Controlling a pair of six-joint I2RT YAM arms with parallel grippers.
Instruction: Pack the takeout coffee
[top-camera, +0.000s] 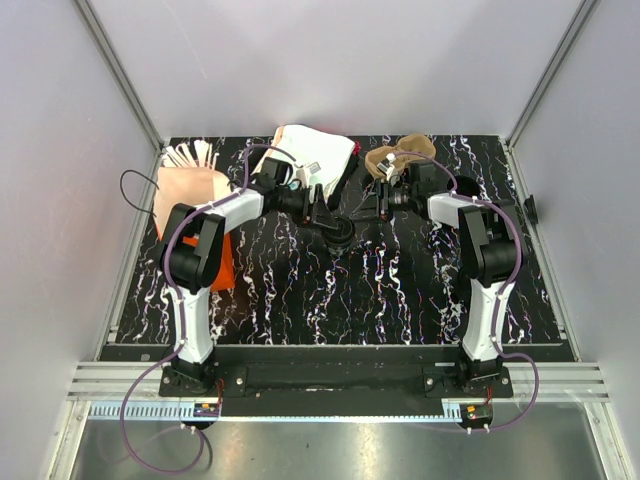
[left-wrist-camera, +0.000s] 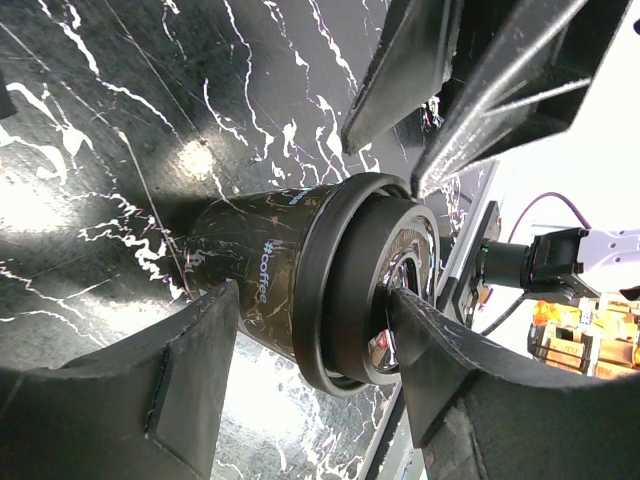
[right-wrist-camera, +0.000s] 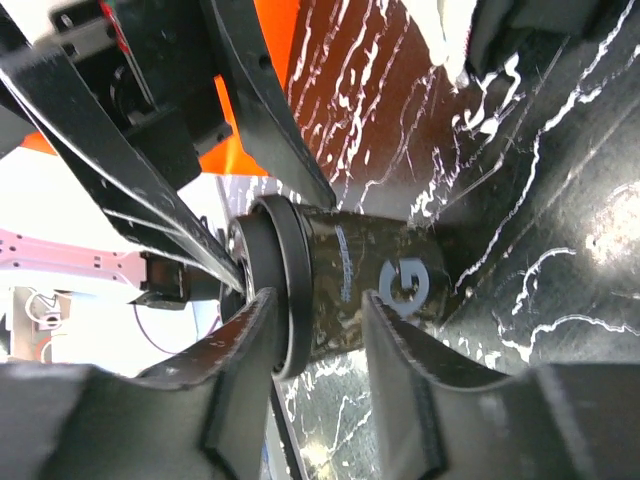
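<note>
At the middle of the black, white-veined table, the takeout coffee stands on its base, long axis vertical, lid upward: a glossy black tapered cup with pale lettering and a thick ringed rim. The left gripper and right gripper face it from opposite sides, each with fingers apart; contact is hard to judge, and from above they hide only a little of it
</note>
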